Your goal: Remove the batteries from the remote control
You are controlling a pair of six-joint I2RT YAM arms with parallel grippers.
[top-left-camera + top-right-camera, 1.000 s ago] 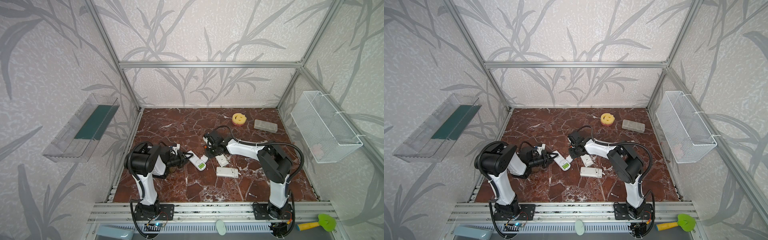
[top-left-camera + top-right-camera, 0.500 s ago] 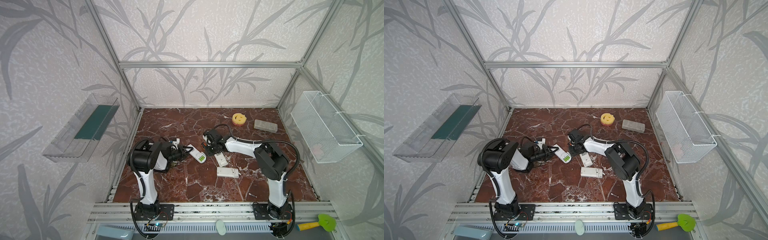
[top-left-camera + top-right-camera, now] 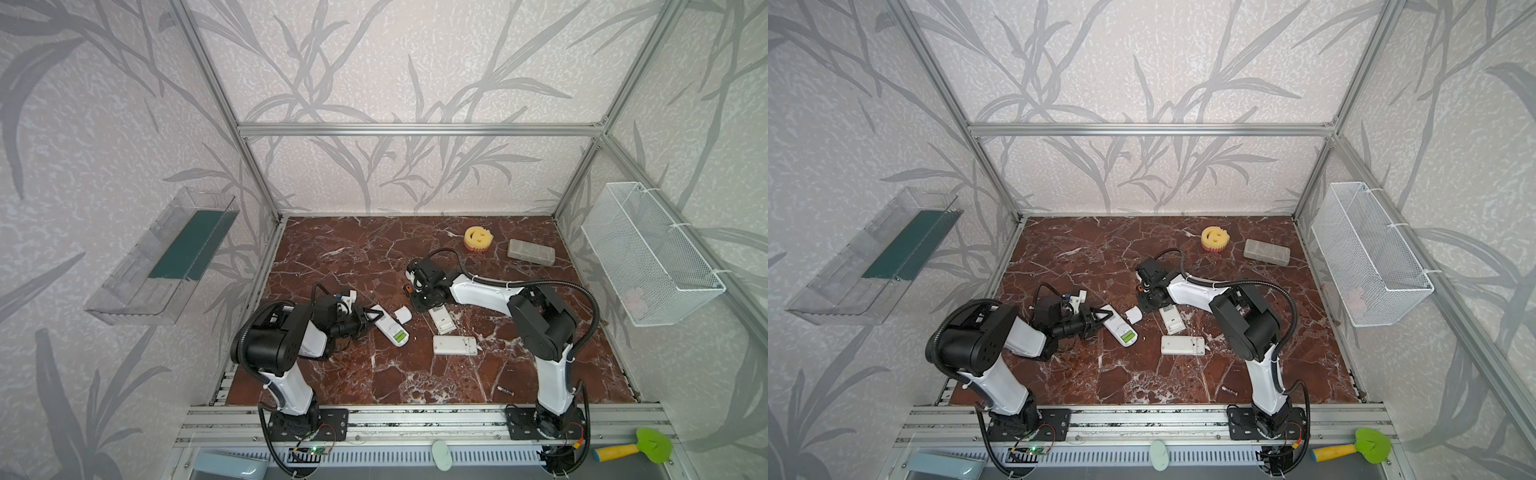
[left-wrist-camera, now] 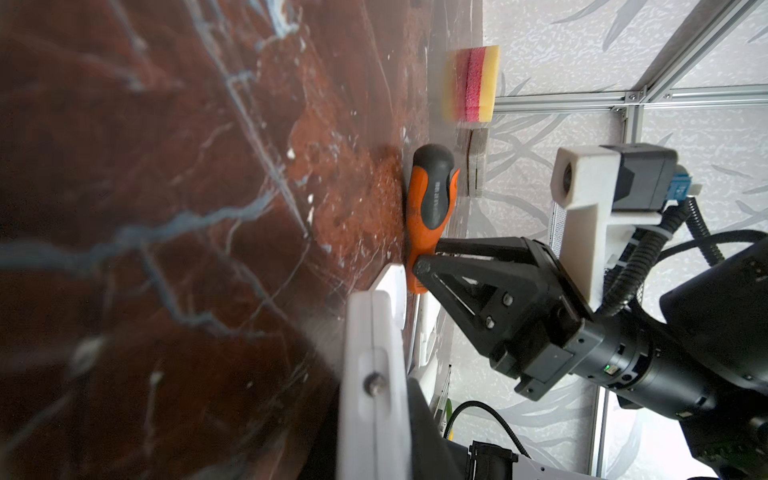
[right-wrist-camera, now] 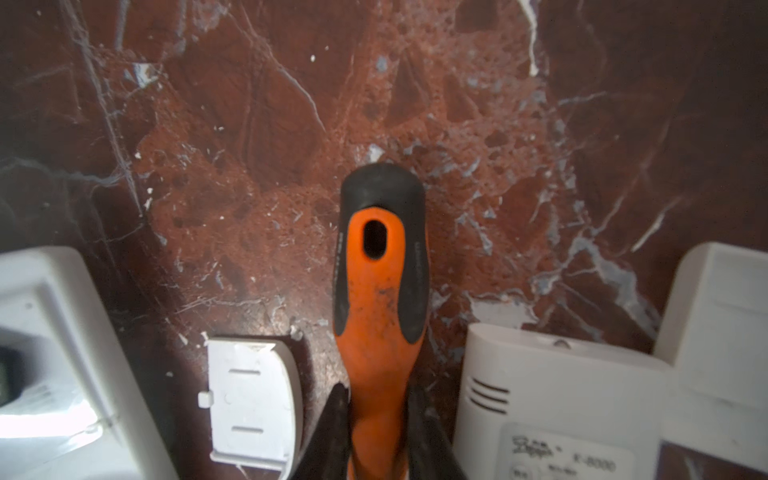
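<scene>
Looking across the red-brown marble tabletop (image 3: 332,257), you have the left gripper (image 3: 371,318) clamped narrow on one end of the slim white plastic remote control (image 3: 388,326), its open bay facing up. Your right gripper (image 5: 376,405) is closed tight on the neck of the orange-and-black-handled screwdriver (image 5: 380,291), whose handle rests on the marble beside a second white remote (image 3: 442,322). A third white remote (image 3: 455,345) sits nearer the front. A small curved white plastic cover (image 3: 402,314) lies between the held remote and the screwdriver. The lime green batteries (image 3: 400,336) sit in the held remote's bay, at the end away from the claw. One dark silvery grey battery (image 3: 504,390) lies loose near the front edge, well apart.
</scene>
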